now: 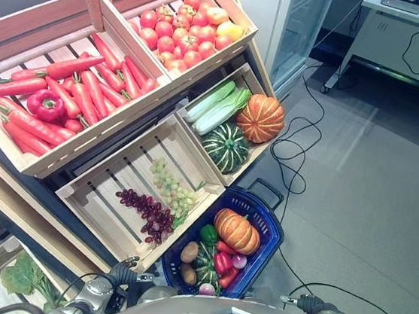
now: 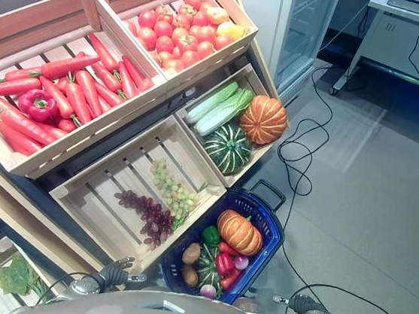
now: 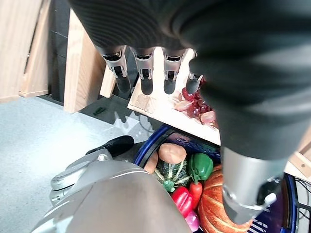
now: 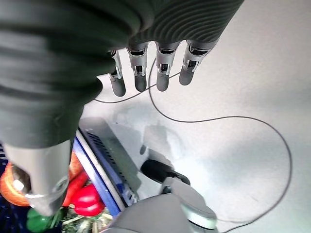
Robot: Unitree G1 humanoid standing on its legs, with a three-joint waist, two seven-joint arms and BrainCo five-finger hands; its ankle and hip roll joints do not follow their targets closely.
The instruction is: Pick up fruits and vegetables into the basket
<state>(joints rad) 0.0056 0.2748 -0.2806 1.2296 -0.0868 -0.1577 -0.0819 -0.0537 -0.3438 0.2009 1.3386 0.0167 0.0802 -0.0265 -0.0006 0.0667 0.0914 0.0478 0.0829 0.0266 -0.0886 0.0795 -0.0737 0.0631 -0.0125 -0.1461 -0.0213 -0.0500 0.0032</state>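
Nearest the camera, at seven o'clock, the left hand (image 3: 146, 73) is held with fingers straight and empty. At six o'clock the blue basket (image 1: 266, 209) is found well stocked, an orange pumpkin (image 1: 237, 231) among its contents. At five o'clock the right hand (image 4: 150, 68) is likewise slack and empty. Purple grapes (image 1: 146, 210) at eight o'clock are judged soft and fragile; the stem is advised for holding.

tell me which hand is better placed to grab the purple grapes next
Left. The left hand hangs open just off the corner of the crate holding the purple grapes, so the reach looks short. The right hand is open over bare floor, beyond the blue basket.
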